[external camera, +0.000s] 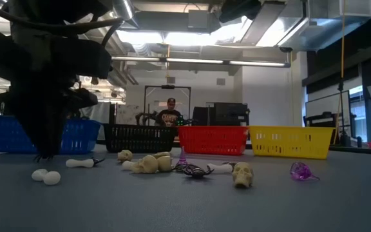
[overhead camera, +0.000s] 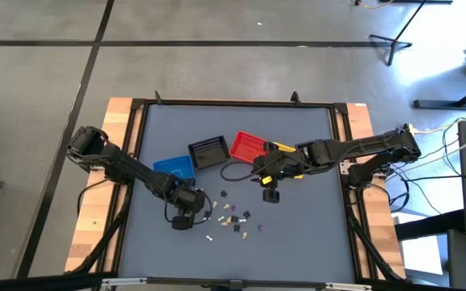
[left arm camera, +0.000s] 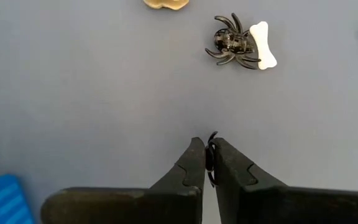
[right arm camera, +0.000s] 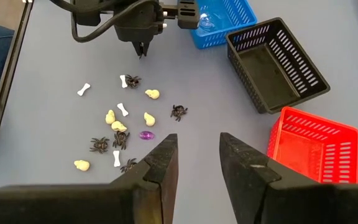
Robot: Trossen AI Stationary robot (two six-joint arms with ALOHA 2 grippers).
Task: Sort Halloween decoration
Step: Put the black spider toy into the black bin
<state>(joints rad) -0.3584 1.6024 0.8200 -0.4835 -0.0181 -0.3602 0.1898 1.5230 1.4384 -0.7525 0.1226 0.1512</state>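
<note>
While reaching down, left gripper (left arm camera: 206,155) pinches a black trinket (left arm camera: 211,163).

arms: 2, black, jointed | cables: black, looped | fingers (right arm camera: 247,163): dark, tapered, 2 each

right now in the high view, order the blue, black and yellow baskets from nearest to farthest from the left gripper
From the left gripper, shut on a small black trinket:
1. blue basket, just beyond it, toward the table's far edge
2. black basket, next along to the right
3. yellow basket, farthest right, under the right arm
</note>
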